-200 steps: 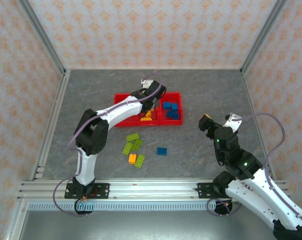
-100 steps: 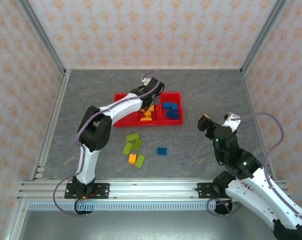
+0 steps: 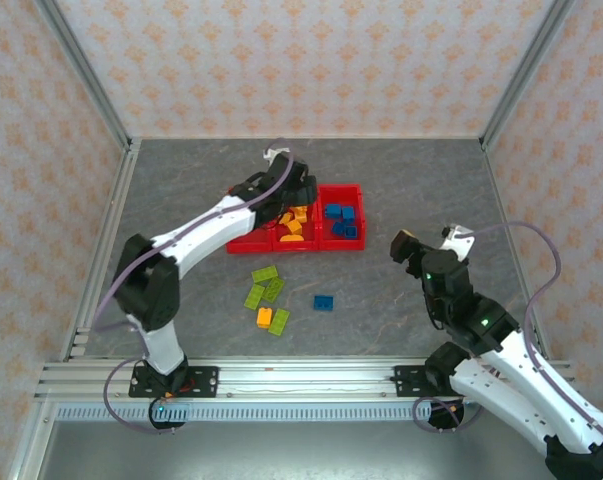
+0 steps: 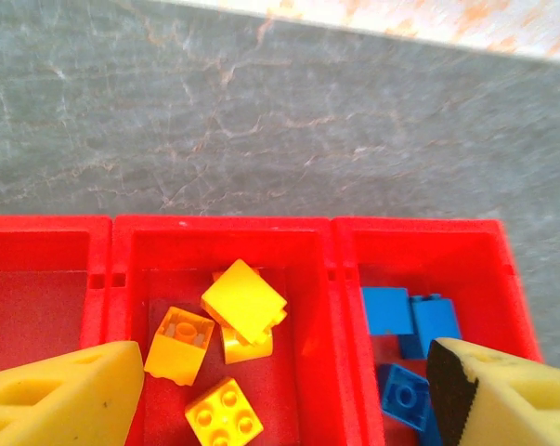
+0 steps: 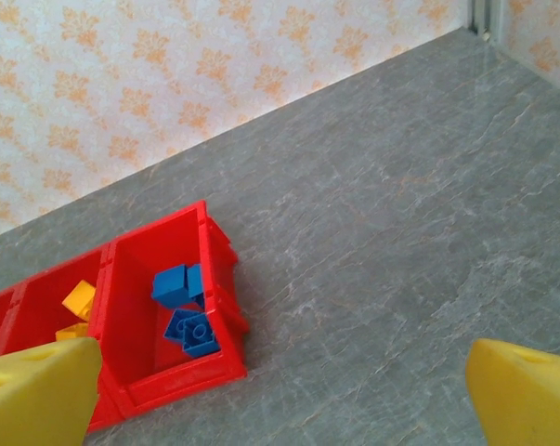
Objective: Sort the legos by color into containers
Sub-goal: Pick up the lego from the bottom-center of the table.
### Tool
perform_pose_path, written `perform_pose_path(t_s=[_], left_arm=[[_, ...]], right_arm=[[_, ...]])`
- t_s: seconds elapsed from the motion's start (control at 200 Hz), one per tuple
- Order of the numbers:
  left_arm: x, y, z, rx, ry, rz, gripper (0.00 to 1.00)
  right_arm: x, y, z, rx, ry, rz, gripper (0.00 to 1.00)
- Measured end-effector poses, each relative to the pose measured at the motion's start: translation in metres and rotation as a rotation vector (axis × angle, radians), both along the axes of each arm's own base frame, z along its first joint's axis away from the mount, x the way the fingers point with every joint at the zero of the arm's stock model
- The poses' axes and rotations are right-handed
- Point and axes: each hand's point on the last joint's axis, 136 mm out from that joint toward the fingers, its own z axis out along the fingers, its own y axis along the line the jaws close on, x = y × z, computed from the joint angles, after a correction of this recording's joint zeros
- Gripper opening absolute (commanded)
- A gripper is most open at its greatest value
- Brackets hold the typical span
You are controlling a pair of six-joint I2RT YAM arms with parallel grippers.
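The red tray (image 3: 341, 187) lies at the back middle of the table. Its middle compartment holds several orange legos (image 4: 242, 302), its right one several blue legos (image 4: 410, 316). The part of the left compartment (image 4: 38, 307) that shows is bare. My left gripper (image 3: 281, 195) hovers open over the middle compartment, fingers (image 4: 66, 400) wide apart and holding nothing. Loose on the table lie several lime green legos (image 3: 264, 273), one orange lego (image 3: 264, 317) and one blue lego (image 3: 324, 302). My right gripper (image 3: 406, 245) hangs open above bare table right of the tray.
Patterned walls and metal rails enclose the grey table (image 3: 421, 180). In the right wrist view the tray's right compartment (image 5: 168, 376) with its blue legos (image 5: 182, 311) sits at lower left, with grey table beyond it to the right.
The left arm's elbow has swung out to the left and its gripper has risen over the tray. The right arm has barely moved.
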Motion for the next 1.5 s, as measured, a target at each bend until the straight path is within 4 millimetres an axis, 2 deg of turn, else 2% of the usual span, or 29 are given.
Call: perform_pose_path(t_s=[0.12, 0.13, 0.14, 0.265, 0.345, 0.445, 0.636, 0.751, 0.976, 1.116, 1.331, 1.497], left_arm=[[-0.028, 0.012, 0.024, -0.046, -0.058, -0.02, 0.92], [-0.029, 0.013, 0.025, -0.049, -0.062, -0.022, 0.97], [-0.032, 0.014, 0.026, -0.052, -0.064, -0.024, 0.99], [-0.063, 0.029, 0.033, -0.076, -0.095, -0.044, 0.99], [-0.084, 0.043, 0.029, -0.08, -0.103, -0.043, 0.99], [-0.111, 0.064, 0.029, -0.085, -0.128, -0.035, 0.99], [-0.152, 0.096, 0.043, -0.129, -0.203, -0.015, 1.0], [-0.171, 0.107, 0.037, -0.153, -0.206, -0.009, 0.99], [-0.192, 0.119, 0.003, -0.136, -0.136, -0.008, 0.99], [-0.198, 0.115, -0.007, -0.146, -0.106, -0.041, 0.99], [-0.196, 0.113, -0.014, -0.132, -0.084, -0.045, 0.99], [-0.195, 0.112, -0.019, -0.119, -0.065, -0.044, 0.99]], right_arm=[[0.002, 0.015, -0.003, 0.033, 0.051, 0.051, 1.0], [0.003, 0.017, -0.004, 0.037, 0.057, 0.056, 1.0], [0.003, 0.019, -0.004, 0.041, 0.064, 0.061, 1.0], [0.009, 0.043, -0.016, 0.069, 0.163, 0.13, 1.0], [0.01, 0.061, -0.032, 0.083, 0.255, 0.193, 1.0], [0.004, 0.082, -0.06, 0.108, 0.393, 0.257, 1.0], [-0.012, 0.099, -0.099, 0.178, 0.56, 0.285, 1.0], [-0.023, 0.113, -0.123, 0.182, 0.658, 0.292, 1.0], [-0.043, 0.139, -0.164, 0.123, 0.802, 0.291, 1.0], [-0.048, 0.15, -0.177, 0.117, 0.836, 0.286, 1.0], [-0.043, 0.18, -0.197, 0.044, 0.879, 0.303, 0.99], [-0.035, 0.215, -0.198, -0.015, 0.858, 0.35, 0.93]])
